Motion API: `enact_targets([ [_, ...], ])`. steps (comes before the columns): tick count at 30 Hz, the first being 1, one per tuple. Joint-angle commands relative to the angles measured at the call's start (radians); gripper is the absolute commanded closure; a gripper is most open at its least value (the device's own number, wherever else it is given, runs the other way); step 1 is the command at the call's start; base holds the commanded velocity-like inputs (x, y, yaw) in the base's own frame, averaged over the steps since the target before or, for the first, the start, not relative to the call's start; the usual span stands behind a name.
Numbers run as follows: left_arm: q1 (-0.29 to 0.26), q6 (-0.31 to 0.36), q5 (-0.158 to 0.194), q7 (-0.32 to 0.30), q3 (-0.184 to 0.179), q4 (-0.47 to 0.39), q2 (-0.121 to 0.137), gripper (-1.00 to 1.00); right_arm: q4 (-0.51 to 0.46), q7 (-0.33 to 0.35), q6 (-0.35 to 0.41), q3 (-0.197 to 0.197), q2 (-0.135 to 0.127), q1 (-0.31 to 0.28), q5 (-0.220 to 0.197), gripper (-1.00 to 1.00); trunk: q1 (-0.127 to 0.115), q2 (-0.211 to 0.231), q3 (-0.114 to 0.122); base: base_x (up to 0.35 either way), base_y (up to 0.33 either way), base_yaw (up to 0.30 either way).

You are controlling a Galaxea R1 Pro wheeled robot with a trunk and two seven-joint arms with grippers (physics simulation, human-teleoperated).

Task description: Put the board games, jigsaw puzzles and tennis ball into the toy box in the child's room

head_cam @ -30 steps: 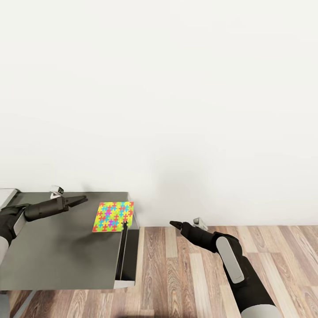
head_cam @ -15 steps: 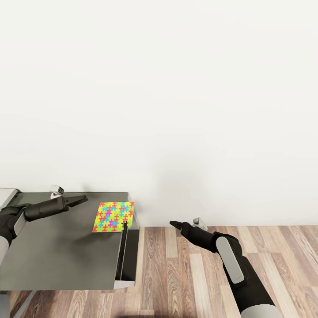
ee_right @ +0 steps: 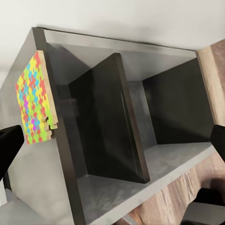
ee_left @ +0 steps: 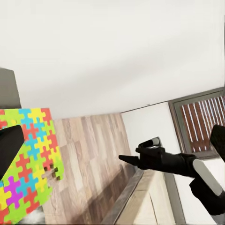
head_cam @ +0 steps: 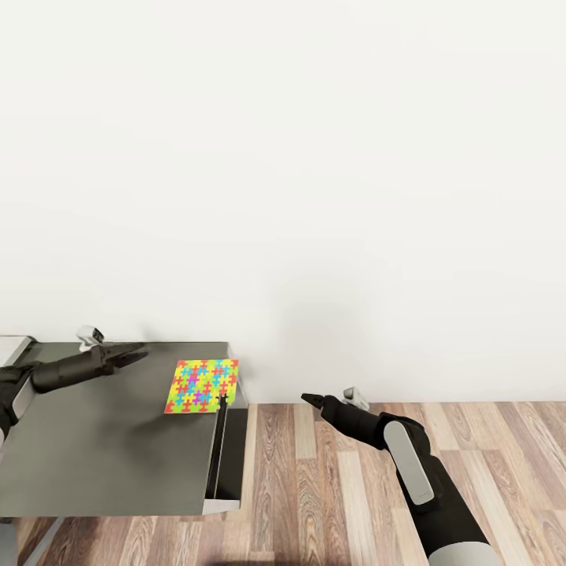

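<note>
Dark grey and smooth, the lower shelf section of the table fills the head view's lower left, with a jigsaw puzzle lying flat at its far right corner, one edge reaching just past the shelf's side. The puzzle is a thin square of interlocking yellow, pink, blue and green pieces. The left gripper hovers above the shelf top, near the puzzle but apart from it, its fingers spread open and holding nothing. In the left wrist view the puzzle sits close by, and the right arm shows beyond it over the wood-plank floor.

The right gripper hangs over the floor to the right of the shelf — well apart from the puzzle — and its fingers likewise stand wide open and empty. The right wrist view looks into the shelf's open side, where a dark upright divider splits it into two compartments; the puzzle lies on the top surface, its edge jutting slightly over the rim. A plain white wall rises behind everything.
</note>
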Motion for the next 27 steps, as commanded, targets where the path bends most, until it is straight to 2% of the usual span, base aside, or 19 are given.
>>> enact_targets([
  [1,0.0,0.033,0.006,-0.004,0.0,0.0,0.015,-1.0,-0.001,0.005,0.004,-0.001,0.0,-0.001,0.005,-1.0,0.001,-0.002,-0.002,0.0,0.0,0.0],
  [3,0.003,0.052,0.012,-0.004,0.0,0.001,0.031,-1.0,-0.002,0.005,0.004,-0.001,0.0,-0.001,0.006,-1.0,0.001,-0.002,-0.002,0.0,0.0,0.0],
  [8,0.01,0.068,0.017,-0.004,0.001,0.002,0.043,-1.0,-0.003,0.005,-0.013,0.0,0.0,0.0,0.007,-1.0,0.001,-0.002,-0.002,0.0,0.0,0.0],
  [27,0.013,0.072,0.018,-0.004,0.0,0.001,0.036,-1.0,-0.003,0.005,-0.031,0.001,-0.001,0.001,0.007,-1.0,0.001,-0.002,-0.002,0.0,0.0,0.0],
])
